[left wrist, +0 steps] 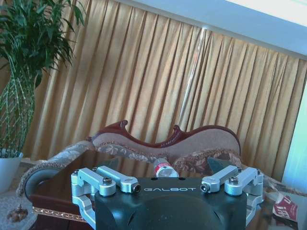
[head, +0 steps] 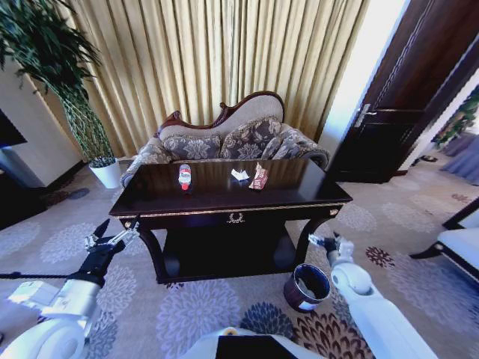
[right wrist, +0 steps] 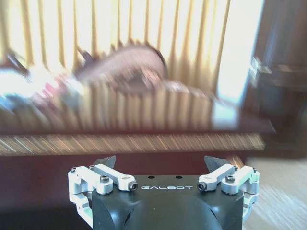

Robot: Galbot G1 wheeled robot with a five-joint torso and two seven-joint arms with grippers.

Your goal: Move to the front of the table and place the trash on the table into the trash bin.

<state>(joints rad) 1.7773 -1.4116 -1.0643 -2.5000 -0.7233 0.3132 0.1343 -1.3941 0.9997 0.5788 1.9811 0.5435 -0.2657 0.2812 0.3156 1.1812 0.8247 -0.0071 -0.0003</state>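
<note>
The bottle [head: 185, 176], crumpled paper [head: 240, 175] and wrapper [head: 259, 176] lie on the far tabletop [head: 224, 196], well beyond both spread, empty claws: left claw [head: 112, 232], right claw [head: 323, 241]. The trash bin [head: 307, 287] stands on the carpet just beside the right claw; "GALBOT" marks both wrists.

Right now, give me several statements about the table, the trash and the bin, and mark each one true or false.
1. The clear bottle lies on the table. True.
2. The trash bin stands on the tabletop. False: it is on the carpet by the table's front right leg.
3. The crumpled paper and the snack wrapper lie next to each other on the table. True.
4. The left gripper holds the bottle. False: it is open and empty, short of the table's left front corner.
5. The right gripper is open, low near the bin. True.
</note>
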